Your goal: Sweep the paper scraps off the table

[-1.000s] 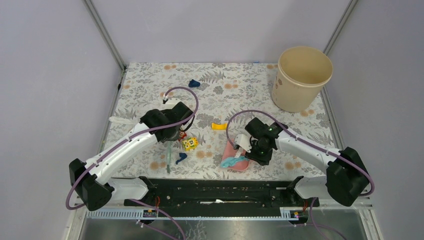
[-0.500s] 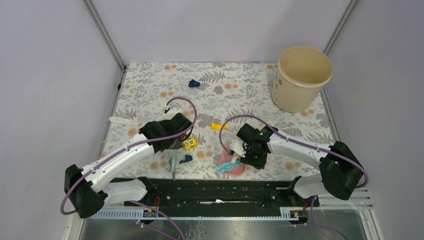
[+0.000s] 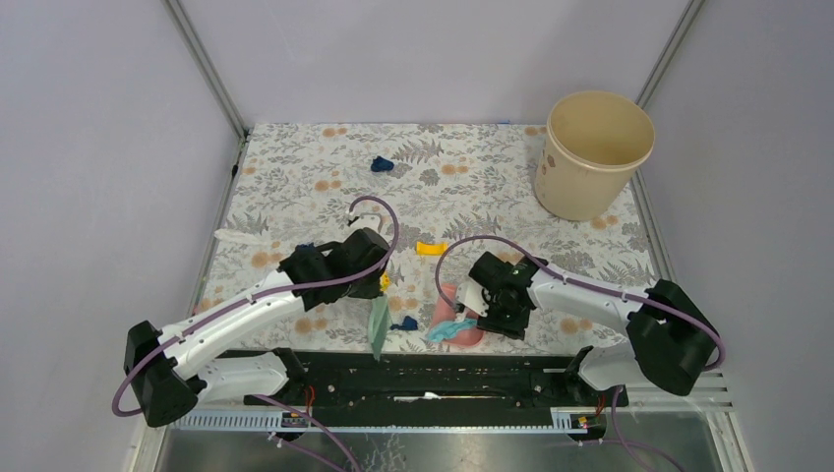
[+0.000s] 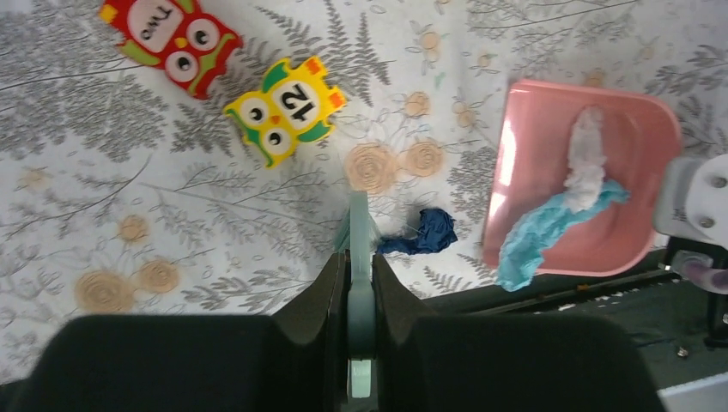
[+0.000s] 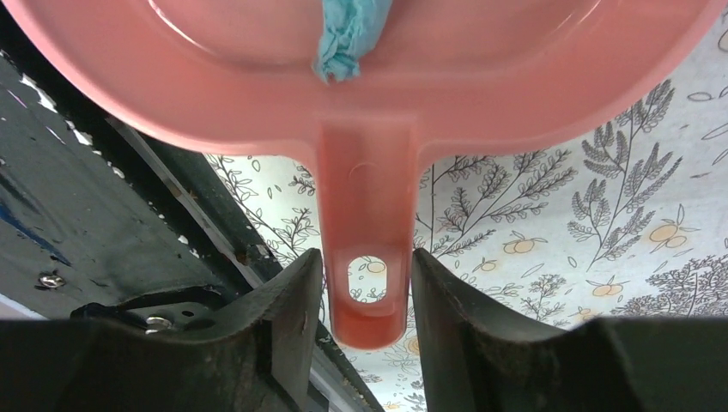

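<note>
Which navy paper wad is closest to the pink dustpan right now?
The navy wad lying just off the pink dustpan's open edge; the wad far back is much farther away.

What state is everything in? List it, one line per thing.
left gripper: shut on teal sweeper.
right gripper: straddling dustpan handle, grip unclear.
dustpan: flat on table, holding teal and white scraps.
near navy wad: on table, outside dustpan.
far navy wad: unswept.
bucket: upright.

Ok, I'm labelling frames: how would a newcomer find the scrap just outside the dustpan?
Find the pink dustpan at the near edge of the table. Just left of its mouth lies a navy wad: dark and crumpled, unlike the bright owl blocks beyond.
</note>
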{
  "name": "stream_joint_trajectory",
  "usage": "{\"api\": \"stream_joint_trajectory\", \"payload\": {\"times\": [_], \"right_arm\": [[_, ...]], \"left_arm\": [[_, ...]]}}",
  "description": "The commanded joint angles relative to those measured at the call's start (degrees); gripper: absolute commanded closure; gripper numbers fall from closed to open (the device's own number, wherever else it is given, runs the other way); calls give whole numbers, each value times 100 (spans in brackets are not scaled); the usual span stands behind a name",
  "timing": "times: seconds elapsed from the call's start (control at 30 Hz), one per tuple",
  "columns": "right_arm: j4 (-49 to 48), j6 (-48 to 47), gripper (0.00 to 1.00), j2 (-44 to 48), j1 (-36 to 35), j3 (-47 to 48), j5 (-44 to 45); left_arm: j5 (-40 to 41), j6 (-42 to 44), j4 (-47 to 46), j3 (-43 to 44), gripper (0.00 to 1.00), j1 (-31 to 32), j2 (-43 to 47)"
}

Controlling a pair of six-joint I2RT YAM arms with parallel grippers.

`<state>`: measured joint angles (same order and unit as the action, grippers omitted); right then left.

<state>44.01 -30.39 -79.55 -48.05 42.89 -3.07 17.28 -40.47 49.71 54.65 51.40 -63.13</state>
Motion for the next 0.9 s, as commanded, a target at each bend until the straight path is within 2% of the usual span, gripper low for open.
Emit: {"api": "stream_joint_trajectory", "payload": {"times": [0.0, 0.1, 0.27, 0.4, 0.53, 0.7, 0.87], "right_arm": [[-68, -117, 50, 383, -54, -192, 170], [-100, -123, 54, 471, -55, -294, 214], [-75, -57, 81, 548, -51, -232, 166], [50, -62, 93, 549, -51, -82, 69], [142, -53, 98, 401, -51, 36, 75], [138, -11, 100, 346, -53, 46, 87], [138, 29, 100, 394, -55, 9, 200]], "left_arm": [[-502, -167, -704, -157, 100, 69, -34], [-608, -222, -918, -191, 100, 105, -46], [-679, -210, -1219, -151, 100, 147, -181], [-796, -111, -1512, -26, 100, 183, -380], [-885, -5, -1780, 196, 100, 275, -659], [-929, 118, -2060, 431, 100, 453, -983], [-482, 199, -2119, 614, 100, 653, -1128]]}}
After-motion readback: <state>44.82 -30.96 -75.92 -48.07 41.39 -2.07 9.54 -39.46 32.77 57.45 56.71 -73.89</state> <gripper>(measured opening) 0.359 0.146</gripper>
